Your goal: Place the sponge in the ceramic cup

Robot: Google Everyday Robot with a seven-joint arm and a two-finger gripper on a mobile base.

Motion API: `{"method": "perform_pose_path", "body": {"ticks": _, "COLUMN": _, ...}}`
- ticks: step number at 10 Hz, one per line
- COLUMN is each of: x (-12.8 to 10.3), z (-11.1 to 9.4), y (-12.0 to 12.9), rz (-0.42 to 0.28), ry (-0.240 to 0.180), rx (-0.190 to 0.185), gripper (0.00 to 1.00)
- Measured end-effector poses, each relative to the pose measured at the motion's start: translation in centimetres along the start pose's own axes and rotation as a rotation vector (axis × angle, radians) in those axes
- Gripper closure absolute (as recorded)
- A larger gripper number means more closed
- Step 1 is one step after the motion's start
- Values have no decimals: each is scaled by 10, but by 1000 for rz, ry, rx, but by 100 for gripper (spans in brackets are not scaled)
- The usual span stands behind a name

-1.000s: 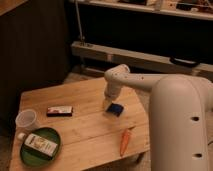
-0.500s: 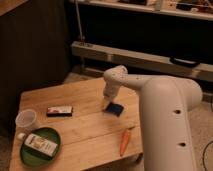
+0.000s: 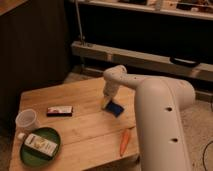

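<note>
On the wooden counter (image 3: pixel 85 135), the sponge (image 3: pixel 116 109) lies flat near the far right edge. The tool (image 3: pixel 106 102) hangs at the sponge's left end, fingers apart, about touching it. The cup (image 3: pixel 27 120) stands upright well apart, at the left edge. Between them lies a dark packet (image 3: pixel 60 110). A green plate (image 3: pixel 30 159) carrying a box (image 3: pixel 41 144) sits in front of the cup, and a carrot (image 3: pixel 125 141) lies near the front right.
</note>
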Motion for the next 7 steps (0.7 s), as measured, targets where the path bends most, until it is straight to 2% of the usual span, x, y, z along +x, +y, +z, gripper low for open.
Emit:
{"method": "perform_pose_path", "body": {"ticks": 3, "x": 1, "z": -1, "y": 0, "rz": -2, "ry": 2, "rx": 1, "gripper": 35}}
{"method": "perform_pose_path", "body": {"ticks": 4, "x": 4, "z": -5, "y": 1, "rz": -6, "ry": 11, "rx": 14, "gripper": 35}}
{"method": "perform_pose_path", "body": {"ticks": 7, "x": 7, "z": -44, "y": 9, "rz": 18, "ry": 19, "rx": 62, "gripper": 35}}
